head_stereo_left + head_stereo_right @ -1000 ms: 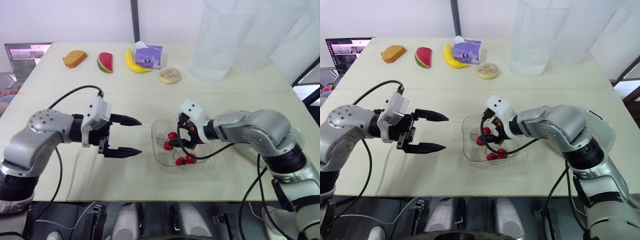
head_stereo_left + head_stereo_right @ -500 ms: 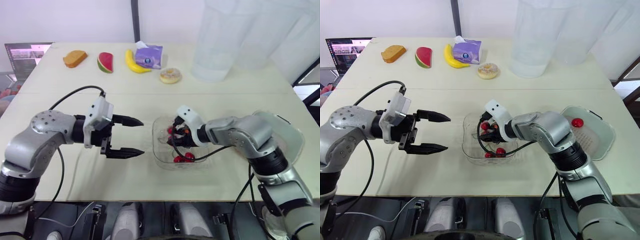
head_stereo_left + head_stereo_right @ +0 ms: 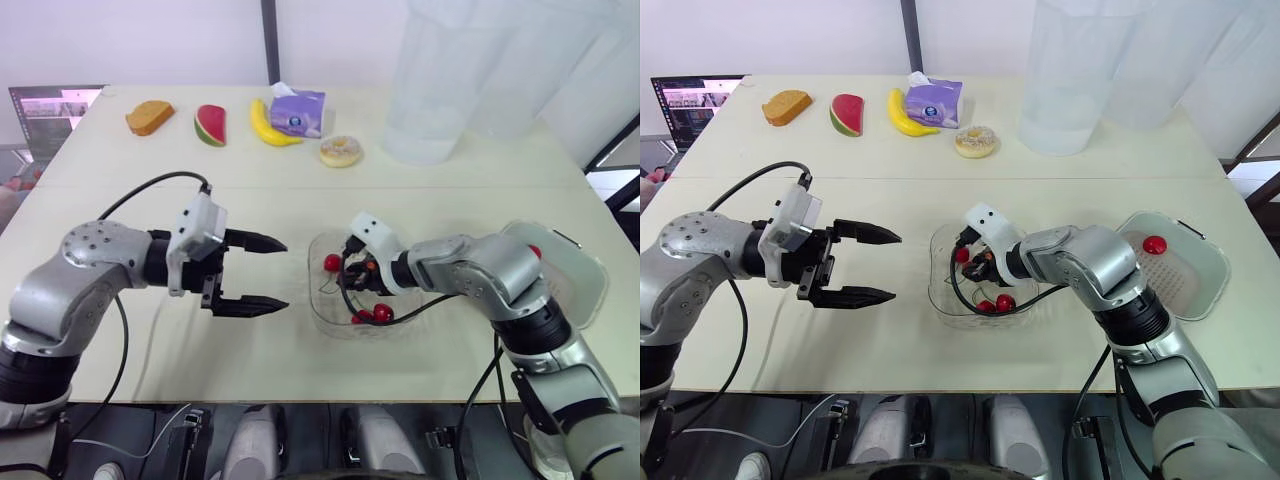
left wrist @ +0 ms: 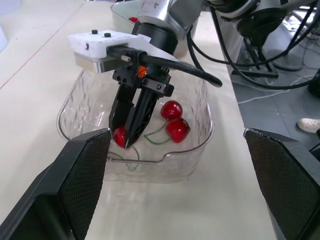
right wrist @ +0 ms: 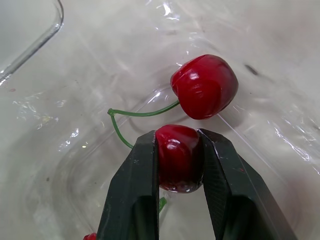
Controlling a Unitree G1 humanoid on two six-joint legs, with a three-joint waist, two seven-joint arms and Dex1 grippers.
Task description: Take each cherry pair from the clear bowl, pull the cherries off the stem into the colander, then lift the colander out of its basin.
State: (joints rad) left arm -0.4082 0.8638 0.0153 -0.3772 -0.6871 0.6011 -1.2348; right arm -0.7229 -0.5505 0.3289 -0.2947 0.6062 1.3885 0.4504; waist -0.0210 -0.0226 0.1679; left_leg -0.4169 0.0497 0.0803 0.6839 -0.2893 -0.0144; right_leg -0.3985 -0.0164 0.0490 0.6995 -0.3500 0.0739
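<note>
Since right gripper (image 5: pixel 177 136) pinches only one cherry (image 5: pixel 179 156) inside clear bowl (image 4: pixel 135 161), left gripper (image 3: pixel 281 273) spread: slip or early stem (image 5: pixel 142 113) tear likely.

Twin head cameras look forward and down across the worktop (image 3: pixel 300 190), while both wrist cameras point at the clear bowl (image 3: pixel 322 310) all views share, the right one from closest in.

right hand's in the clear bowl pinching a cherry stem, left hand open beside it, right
No: the right wrist view shows the right hand pinching a cherry itself, not its stem. The clear bowl and open left hand are right.
</note>
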